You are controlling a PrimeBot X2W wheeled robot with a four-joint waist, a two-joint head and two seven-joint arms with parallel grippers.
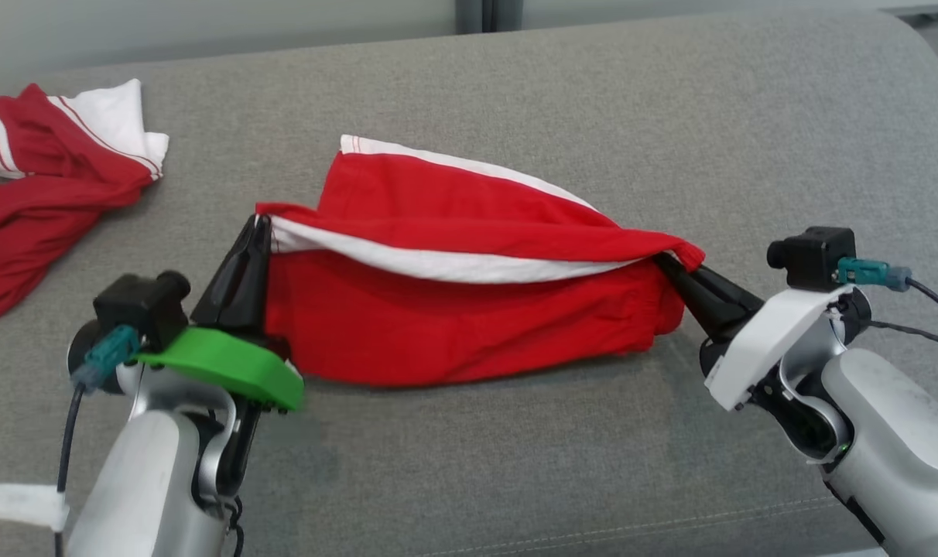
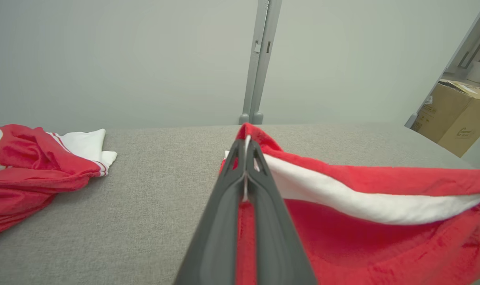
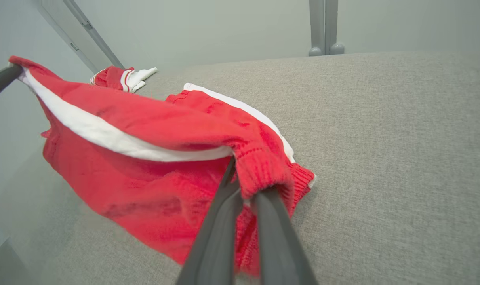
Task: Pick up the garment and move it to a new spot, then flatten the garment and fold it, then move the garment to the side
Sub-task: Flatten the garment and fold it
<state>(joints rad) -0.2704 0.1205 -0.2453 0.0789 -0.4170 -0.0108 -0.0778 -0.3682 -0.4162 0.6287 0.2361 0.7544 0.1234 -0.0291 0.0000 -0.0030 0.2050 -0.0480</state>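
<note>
The garment (image 1: pixel 469 325) (red shorts with a white stripe) is held up by its near edge, low over the grey cushion (image 1: pixel 670 116); the left gripper (image 1: pixel 260 226) pinches one corner tight; the right gripper (image 1: pixel 665 261) pinches the other; its far part lies on the cushion; I think folding and moving aside are left; farther off lies another red cloth (image 1: pixel 43 178).
</note>
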